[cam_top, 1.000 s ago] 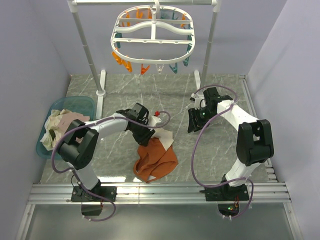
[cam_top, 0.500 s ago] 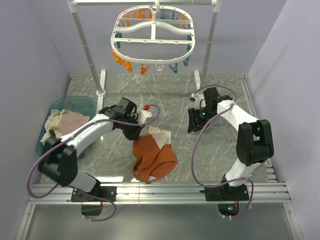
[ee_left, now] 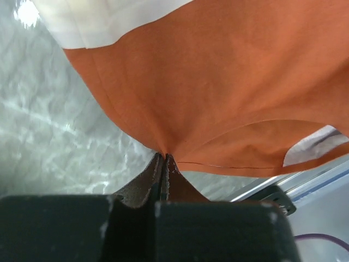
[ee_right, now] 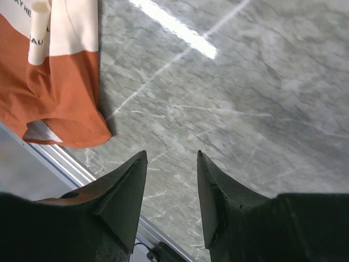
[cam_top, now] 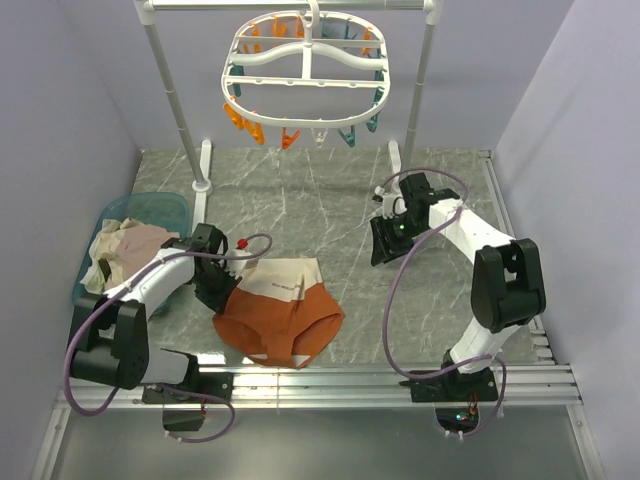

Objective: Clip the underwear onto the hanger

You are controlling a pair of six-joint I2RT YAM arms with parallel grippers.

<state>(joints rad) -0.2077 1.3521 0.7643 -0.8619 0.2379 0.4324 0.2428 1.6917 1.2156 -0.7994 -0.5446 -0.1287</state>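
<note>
Two grippers we log: left gripper [ee_left: 163, 159] pinched on the underwear [cam_top: 283, 315], spread flat at lower centre; right gripper [ee_right: 171, 164] parted, centre right; hanger [cam_top: 305, 66] top centre.

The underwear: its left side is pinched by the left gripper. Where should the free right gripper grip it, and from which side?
Probably the right end of the beige waistband, approached from the right. The underwear lies spread flat, and that corner faces the open right gripper, opposite the pinch of the left gripper.
</note>
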